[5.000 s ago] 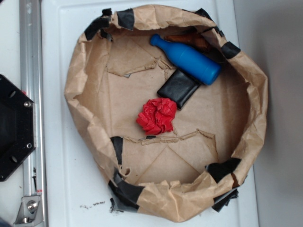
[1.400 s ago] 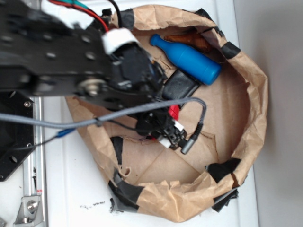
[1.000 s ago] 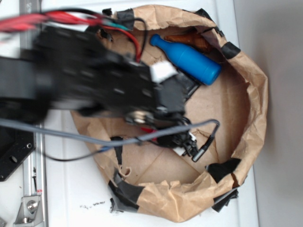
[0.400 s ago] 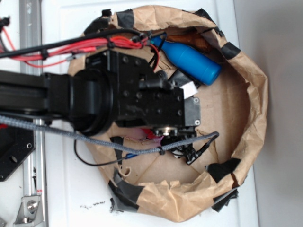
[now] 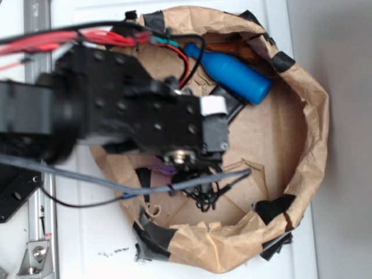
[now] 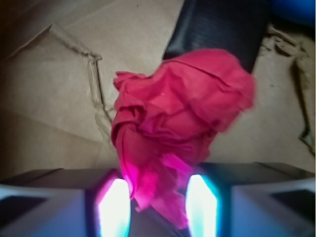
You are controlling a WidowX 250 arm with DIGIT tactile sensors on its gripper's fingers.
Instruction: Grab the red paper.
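Pincer (image 6: 158,207) fingers are pinched on the red paper (image 6: 182,123), over the paper bowl's (image 5: 314,116) middle. Next, I think, lift it up.

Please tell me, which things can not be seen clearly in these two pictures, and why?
- Exterior view: red paper hidden under the arm; gripper too.
- Exterior view: black pouch mostly covered by the arm.
- Wrist view: red paper blurred, its lower end cut off by the edge; fingers glare-washed.
- Wrist view: blue bottle only a corner.

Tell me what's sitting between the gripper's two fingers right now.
The red paper: in the wrist view its lower folds hang between the gripper's fingers, touching both. The exterior view hides this under the arm.
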